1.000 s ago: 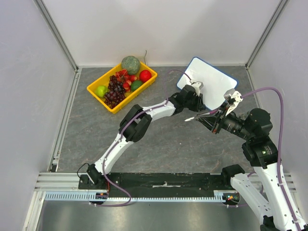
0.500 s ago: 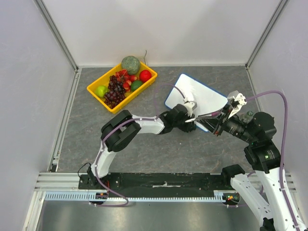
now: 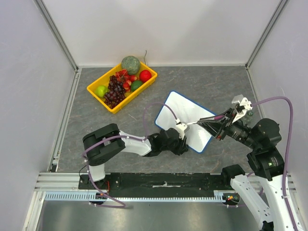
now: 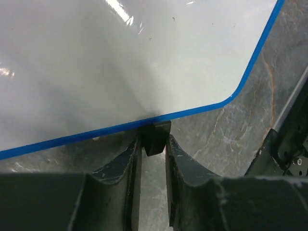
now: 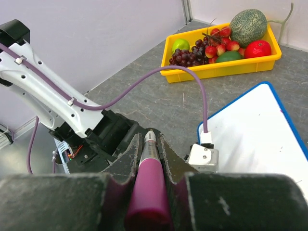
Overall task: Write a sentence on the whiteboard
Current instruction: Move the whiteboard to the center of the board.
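Since a second ago your left gripper has dragged the board from the far right corner toward you. It now lies askew on the table, right of centre and blank. That gripper pinches the black foot at the board's near rim. Your right gripper is clamped on the marker. Square the board, keep it pinned, then lower the tip gently onto the white.

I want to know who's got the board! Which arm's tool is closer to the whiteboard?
Left. The left tool pinches the whiteboard at its near edge. The right tool, holding a pink marker, sits off its right side.
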Tool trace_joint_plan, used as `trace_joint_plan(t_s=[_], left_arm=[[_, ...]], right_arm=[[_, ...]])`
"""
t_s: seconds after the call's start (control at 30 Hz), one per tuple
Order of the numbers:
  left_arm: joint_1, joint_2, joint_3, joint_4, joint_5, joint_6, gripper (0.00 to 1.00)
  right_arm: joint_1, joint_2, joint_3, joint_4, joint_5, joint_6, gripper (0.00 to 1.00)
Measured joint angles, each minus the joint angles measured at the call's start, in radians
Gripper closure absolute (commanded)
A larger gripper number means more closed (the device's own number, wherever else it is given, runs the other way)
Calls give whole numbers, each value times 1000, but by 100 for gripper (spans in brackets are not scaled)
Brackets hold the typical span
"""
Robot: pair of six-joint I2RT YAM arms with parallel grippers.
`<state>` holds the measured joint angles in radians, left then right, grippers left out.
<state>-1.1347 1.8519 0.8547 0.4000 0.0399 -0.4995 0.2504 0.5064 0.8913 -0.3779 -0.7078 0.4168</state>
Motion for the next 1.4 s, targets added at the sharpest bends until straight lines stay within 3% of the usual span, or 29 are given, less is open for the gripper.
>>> trace_joint_plan(t_s=[0.17,0.37,0.67,0.87,1.17,1.4], left_arm=[[-51,-12,-12,-6,-56,-37,65],[-81,56,97,-54,-52,-59,56],[-96,164,249,-76,18,-67,52],[-99,177,272,-85,23,-69,50],[-127,-28,40,-125,11,-95,45],[-129,-194,-43,-226,21,-114,40]], right_arm=[[0,-24,0,-5,0,13,100],[0,-39,0,-13,1,18,100],[0,-45,4,-55,5,17,100],[0,-45,10,-61,5,17,100],[0,-40,30,-64,5,15,100],[0,-14,30,-63,5,9,100]])
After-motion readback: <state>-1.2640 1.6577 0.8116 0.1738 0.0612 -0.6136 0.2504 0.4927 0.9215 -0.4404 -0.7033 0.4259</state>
